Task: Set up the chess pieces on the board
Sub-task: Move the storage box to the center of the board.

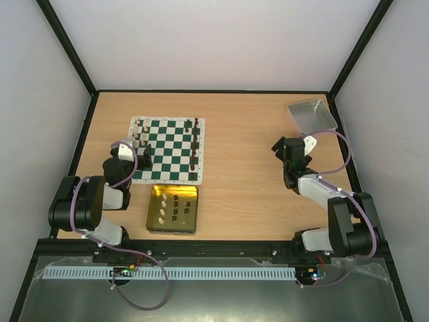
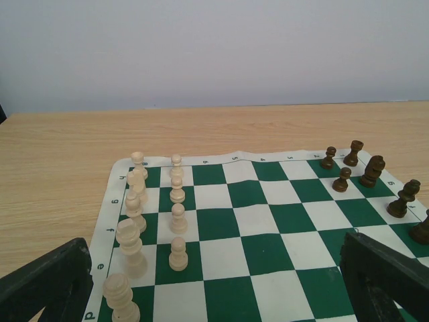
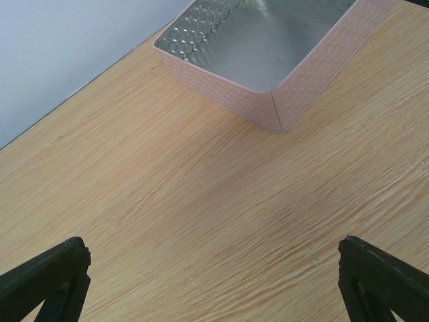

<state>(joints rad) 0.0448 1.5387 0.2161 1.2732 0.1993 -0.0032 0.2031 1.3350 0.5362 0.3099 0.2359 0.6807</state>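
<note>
The green and white board lies left of the table's centre. Cream pieces stand along its left side and dark brown pieces along its right side. In the left wrist view the cream pieces stand in two columns at left and the brown ones at far right. My left gripper is open and empty, low over the board's near left part. My right gripper is open and empty over bare table, far from the board.
A gold tray in front of the board holds several cream and brown pieces. An empty grey metal tray sits at the back right, also in the right wrist view. Walls enclose the table.
</note>
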